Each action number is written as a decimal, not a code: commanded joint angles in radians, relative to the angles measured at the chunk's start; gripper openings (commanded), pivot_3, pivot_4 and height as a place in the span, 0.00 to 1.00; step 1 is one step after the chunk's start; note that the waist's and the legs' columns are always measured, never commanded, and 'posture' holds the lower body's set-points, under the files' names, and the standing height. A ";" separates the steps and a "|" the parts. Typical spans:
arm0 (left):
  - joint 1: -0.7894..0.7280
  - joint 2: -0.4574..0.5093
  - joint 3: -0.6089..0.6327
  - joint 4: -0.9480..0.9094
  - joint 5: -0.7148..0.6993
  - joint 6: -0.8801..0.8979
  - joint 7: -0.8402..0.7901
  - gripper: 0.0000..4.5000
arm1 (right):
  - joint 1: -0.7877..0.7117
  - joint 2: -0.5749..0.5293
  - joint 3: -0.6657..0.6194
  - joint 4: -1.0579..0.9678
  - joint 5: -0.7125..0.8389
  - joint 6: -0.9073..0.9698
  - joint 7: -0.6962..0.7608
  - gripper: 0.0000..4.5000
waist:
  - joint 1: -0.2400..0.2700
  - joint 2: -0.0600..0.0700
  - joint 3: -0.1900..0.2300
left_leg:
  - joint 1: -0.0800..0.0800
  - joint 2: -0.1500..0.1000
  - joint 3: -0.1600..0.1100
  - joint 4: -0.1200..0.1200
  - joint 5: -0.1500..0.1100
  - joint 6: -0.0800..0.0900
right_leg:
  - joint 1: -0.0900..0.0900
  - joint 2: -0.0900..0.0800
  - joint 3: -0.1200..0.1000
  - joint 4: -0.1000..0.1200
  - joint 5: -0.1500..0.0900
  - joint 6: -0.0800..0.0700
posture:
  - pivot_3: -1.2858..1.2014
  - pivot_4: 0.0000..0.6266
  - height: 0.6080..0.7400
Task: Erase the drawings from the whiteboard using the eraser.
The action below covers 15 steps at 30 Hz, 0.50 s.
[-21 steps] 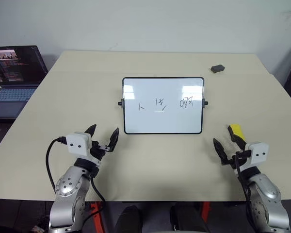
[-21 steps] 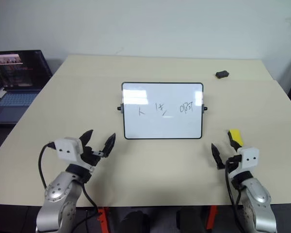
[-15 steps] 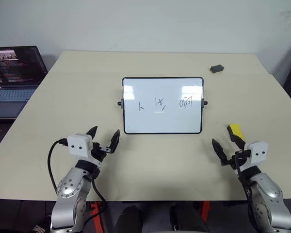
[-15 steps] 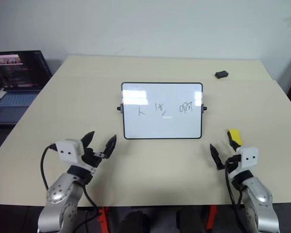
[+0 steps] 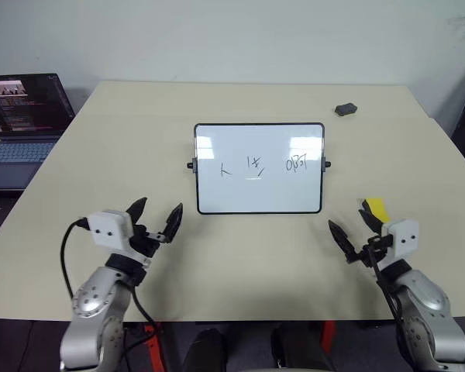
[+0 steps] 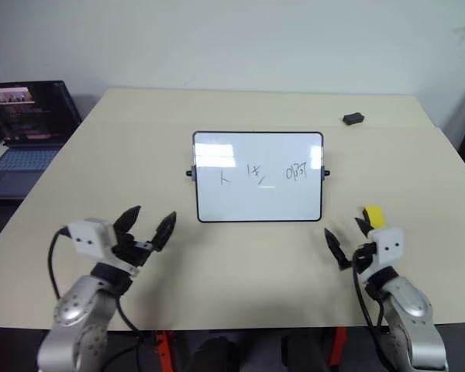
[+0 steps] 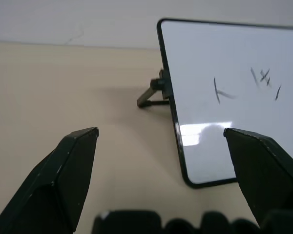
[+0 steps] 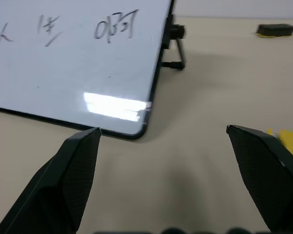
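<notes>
While drawings (image 5: 257, 164) mark whiteboard (image 5: 260, 194), eraser (image 5: 374, 208) lies beside.

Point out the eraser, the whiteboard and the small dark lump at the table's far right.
eraser (image 5: 374, 208): left eye view, on its yellow top face.
whiteboard (image 5: 256, 192): left eye view, on bare white surface below the drawings.
dark lump (image 5: 346, 109): left eye view, on its middle.

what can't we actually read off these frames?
- Eraser: near end hidden behind the right gripper in the eye views.
- Laptop: cut by the picture's left edge.
- Dark lump: too small to identify.
</notes>
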 commanded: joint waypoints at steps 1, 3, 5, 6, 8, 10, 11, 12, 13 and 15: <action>-0.094 0.152 0.031 -0.134 -0.173 0.151 -0.098 1.00 | -0.072 -0.012 -0.065 -0.066 0.058 0.051 -0.049 0.99 | 0.003 -0.001 0.001 | 0.000 0.000 0.000 0.000 0.000 0.000 | 0.000 0.000 0.000 0.000 0.000 0.000 | 0.52 0.24 1.00; -0.157 0.255 0.035 -0.158 -0.280 0.241 -0.170 1.00 | -0.079 -0.032 -0.098 -0.090 0.058 0.086 -0.078 0.99 | 0.016 -0.001 0.001 | -0.002 -0.001 -0.003 0.001 0.000 0.000 | 0.000 0.000 -0.003 0.000 0.000 0.000 | 0.52 0.24 1.00; -0.229 0.349 -0.009 -0.129 -0.305 0.290 -0.267 1.00 | -0.073 -0.056 -0.145 -0.093 0.036 0.150 -0.136 0.99 | 0.020 0.000 0.001 | -0.002 -0.002 -0.003 0.001 0.000 0.000 | 0.001 -0.001 -0.002 -0.001 0.000 0.000 | 0.52 0.24 1.00; -0.267 0.389 -0.037 -0.117 -0.311 0.309 -0.314 1.00 | -0.066 -0.077 -0.161 -0.095 0.032 0.184 -0.145 0.99 | 0.021 0.000 0.001 | -0.002 -0.002 -0.002 0.001 0.000 0.000 | 0.001 -0.001 -0.002 -0.002 0.000 0.000 | 0.52 0.24 1.00; -0.329 0.444 -0.080 -0.104 -0.322 0.335 -0.392 1.00 | -0.064 -0.127 -0.166 -0.089 0.014 0.271 -0.157 0.99 | 0.021 0.000 0.001 | -0.002 -0.002 0.000 0.000 0.000 0.000 | 0.000 -0.001 -0.001 -0.003 0.000 0.000 | 0.52 0.24 1.00; -0.359 0.483 -0.097 -0.087 -0.332 0.350 -0.459 1.00 | -0.072 -0.166 -0.151 -0.090 -0.008 0.318 -0.162 0.99 | 0.018 0.001 0.002 | -0.003 -0.002 0.000 -0.001 0.000 0.000 | -0.001 -0.001 0.000 -0.003 0.000 0.000 | 0.52 0.24 1.00; -0.362 0.500 -0.103 -0.077 -0.325 0.348 -0.493 1.00 | -0.081 -0.173 -0.154 -0.093 -0.004 0.344 -0.171 0.99 | 0.010 0.001 0.002 | -0.003 -0.002 0.000 -0.001 0.000 0.000 | -0.001 0.000 0.000 -0.003 0.000 0.000 | 0.52 0.24 1.00; -0.362 0.518 -0.110 -0.066 -0.312 0.340 -0.530 1.00 | -0.093 -0.174 -0.164 -0.103 0.007 0.367 -0.181 0.99 | 0.002 0.002 0.002 | -0.003 -0.001 0.001 -0.001 0.000 0.000 | -0.001 0.000 0.000 -0.003 0.000 0.000 | 0.52 0.24 1.00; -0.359 0.530 -0.114 -0.055 -0.303 0.333 -0.558 1.00 | -0.104 -0.175 -0.173 -0.113 0.016 0.392 -0.190 0.99 | -0.004 0.002 0.002 | -0.002 -0.001 0.001 -0.002 0.000 0.000 | -0.001 0.000 0.000 -0.002 -0.001 0.000 | 0.52 0.24 1.00; -0.328 0.549 -0.104 -0.034 -0.289 0.317 -0.602 1.00 | -0.111 -0.169 -0.187 -0.139 0.036 0.434 -0.202 0.99 | -0.006 0.003 0.003 | -0.001 0.000 0.001 -0.002 0.000 0.000 | -0.002 0.001 0.001 0.000 -0.002 -0.001 | 0.52 0.24 1.00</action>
